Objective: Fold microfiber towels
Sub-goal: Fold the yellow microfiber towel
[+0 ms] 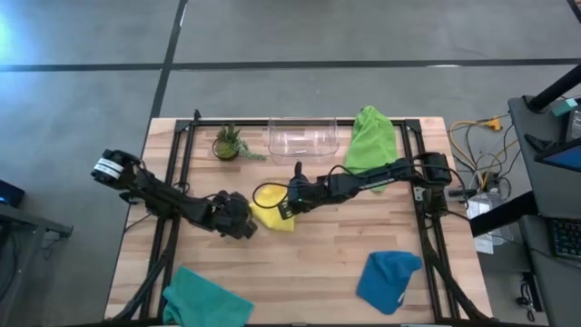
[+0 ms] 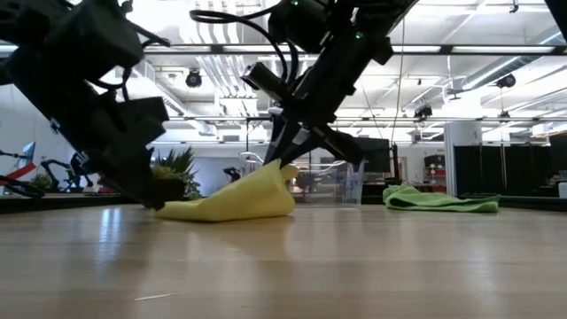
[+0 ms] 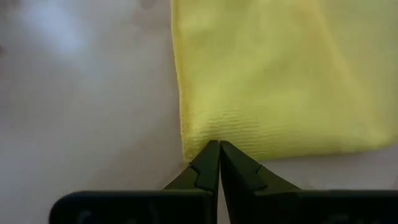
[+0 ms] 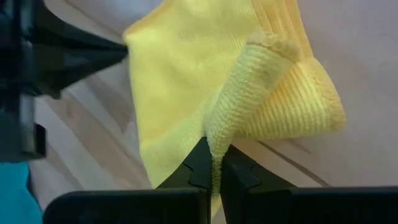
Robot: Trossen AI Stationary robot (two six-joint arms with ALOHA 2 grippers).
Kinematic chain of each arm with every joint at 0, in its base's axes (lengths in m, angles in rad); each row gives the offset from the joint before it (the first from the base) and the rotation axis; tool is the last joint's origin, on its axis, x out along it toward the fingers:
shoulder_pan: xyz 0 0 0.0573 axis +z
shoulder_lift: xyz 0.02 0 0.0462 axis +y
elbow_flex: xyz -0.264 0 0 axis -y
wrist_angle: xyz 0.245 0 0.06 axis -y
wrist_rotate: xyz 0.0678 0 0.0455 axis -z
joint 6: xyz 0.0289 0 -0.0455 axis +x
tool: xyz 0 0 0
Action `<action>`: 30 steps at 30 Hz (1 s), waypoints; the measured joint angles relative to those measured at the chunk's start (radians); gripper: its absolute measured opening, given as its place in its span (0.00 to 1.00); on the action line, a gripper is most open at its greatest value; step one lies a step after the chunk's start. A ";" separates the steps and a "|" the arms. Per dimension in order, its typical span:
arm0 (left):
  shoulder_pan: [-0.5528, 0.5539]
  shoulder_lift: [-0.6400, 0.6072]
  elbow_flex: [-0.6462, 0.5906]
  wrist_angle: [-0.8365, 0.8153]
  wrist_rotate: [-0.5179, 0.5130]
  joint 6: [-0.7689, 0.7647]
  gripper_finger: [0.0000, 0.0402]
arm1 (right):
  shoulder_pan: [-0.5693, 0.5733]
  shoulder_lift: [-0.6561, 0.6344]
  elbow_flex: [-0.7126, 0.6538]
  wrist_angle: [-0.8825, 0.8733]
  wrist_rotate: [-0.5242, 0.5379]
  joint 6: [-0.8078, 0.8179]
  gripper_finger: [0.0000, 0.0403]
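Across the counter [image 1: 363, 245], lying unfolded and loose: lime green towel [image 1: 371, 139] at the far edge, blue towel [image 1: 388, 280] and teal towel [image 1: 205, 299] at the near edge. At centre, undergoing folding: yellow towel [image 1: 272, 207]. Gripping its low edge with closed jaws: left gripper [image 3: 219, 151]. Pinching and lifting an opposite corner: right gripper [image 4: 215, 163].

A small potted plant [image 1: 228, 143] stands near the wooden table's [image 1: 345, 245] far edge; a clear plastic bin [image 1: 303, 138] sits just beside it.

No readable text shows anywhere (labels, brands, numbers included).
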 joint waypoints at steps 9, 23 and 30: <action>0.005 -0.156 -0.078 0.004 -0.075 0.000 0.00 | 0.004 0.000 0.000 -0.042 -0.003 0.000 0.02; 0.056 0.087 -0.151 0.434 0.010 0.035 0.00 | 0.010 -0.012 -0.001 -0.040 -0.016 -0.017 0.02; 0.048 0.174 -0.043 0.512 0.208 0.151 0.00 | 0.011 -0.026 -0.001 -0.088 -0.038 -0.053 0.02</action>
